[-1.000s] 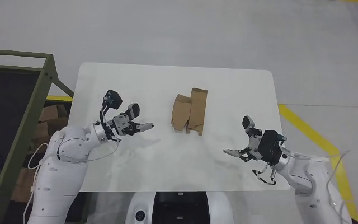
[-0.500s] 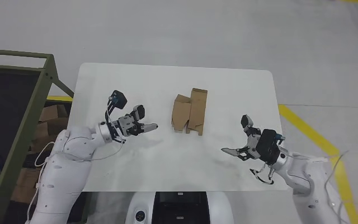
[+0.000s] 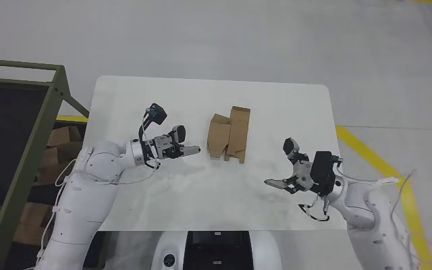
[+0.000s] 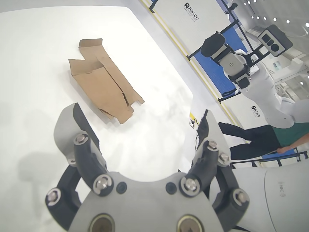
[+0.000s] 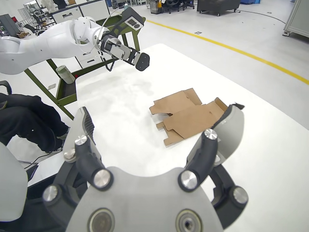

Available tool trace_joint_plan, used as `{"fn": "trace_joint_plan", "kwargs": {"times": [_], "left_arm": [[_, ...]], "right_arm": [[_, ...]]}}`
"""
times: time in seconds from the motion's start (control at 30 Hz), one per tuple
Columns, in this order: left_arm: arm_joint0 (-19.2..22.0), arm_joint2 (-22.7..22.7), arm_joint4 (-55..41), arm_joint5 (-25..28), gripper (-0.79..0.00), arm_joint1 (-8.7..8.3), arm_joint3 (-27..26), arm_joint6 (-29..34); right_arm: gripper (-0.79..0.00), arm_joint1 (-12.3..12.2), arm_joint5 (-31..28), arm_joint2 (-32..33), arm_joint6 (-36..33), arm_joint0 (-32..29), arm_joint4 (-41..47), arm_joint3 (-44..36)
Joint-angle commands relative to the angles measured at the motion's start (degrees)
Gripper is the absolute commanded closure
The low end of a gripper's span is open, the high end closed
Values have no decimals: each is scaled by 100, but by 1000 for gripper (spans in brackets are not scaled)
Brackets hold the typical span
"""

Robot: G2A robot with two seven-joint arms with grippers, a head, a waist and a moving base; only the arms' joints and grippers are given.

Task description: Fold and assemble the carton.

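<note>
White table [image 3: 135, 101] carries the flattened brown carton [image 3: 227, 135] near its middle, lying flat with its flaps sticking out at both ends. The left gripper [image 3: 189, 140] hovers just left of the carton, jaws spread wide and empty, not touching it. The right gripper [image 3: 278, 163] hangs to the carton's right and nearer, apart from it, likewise spread and holding nothing.

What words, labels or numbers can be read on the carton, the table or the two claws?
None.
The carton: plain brown cardboard, no print on the faces that show.
The table: plain white, no text.
The left claw and the right claw: no lettering or numbers to be seen.
</note>
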State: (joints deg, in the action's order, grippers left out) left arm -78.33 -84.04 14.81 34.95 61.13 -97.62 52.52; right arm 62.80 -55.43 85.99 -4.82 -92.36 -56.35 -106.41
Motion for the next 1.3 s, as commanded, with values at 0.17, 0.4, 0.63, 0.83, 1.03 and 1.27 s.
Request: {"fn": "trace_joint_plan", "kwargs": {"times": [0.17, 0.4, 0.63, 0.83, 1.03, 1.27], "left_arm": [[651, 652, -989, -699, -785, 10, 484, 1081], [1527, 1285, -1431, -1577, -785, 72, 1271, 1804], [1595, 1322, -1356, -1660, -785, 74, 1317, 1768], [1622, 1389, -1467, -1878, -785, 89, 1442, 1509], [1951, 1625, -1693, -2128, -785, 173, 2058, 1037], [2449, 2042, -1714, -2159, -785, 305, 2776, 697]], "right_arm": [[-785, -14, -104, -231, -173, 286, 684, 380], [-785, -56, -178, -317, -483, 514, 1215, 650], [-785, -62, -160, -332, -535, 525, 1292, 672], [-785, -62, -160, -332, -535, 525, 1292, 672], [-785, -62, -160, -332, -535, 525, 1292, 672], [-785, -62, -160, -332, -535, 525, 1292, 672]]}}
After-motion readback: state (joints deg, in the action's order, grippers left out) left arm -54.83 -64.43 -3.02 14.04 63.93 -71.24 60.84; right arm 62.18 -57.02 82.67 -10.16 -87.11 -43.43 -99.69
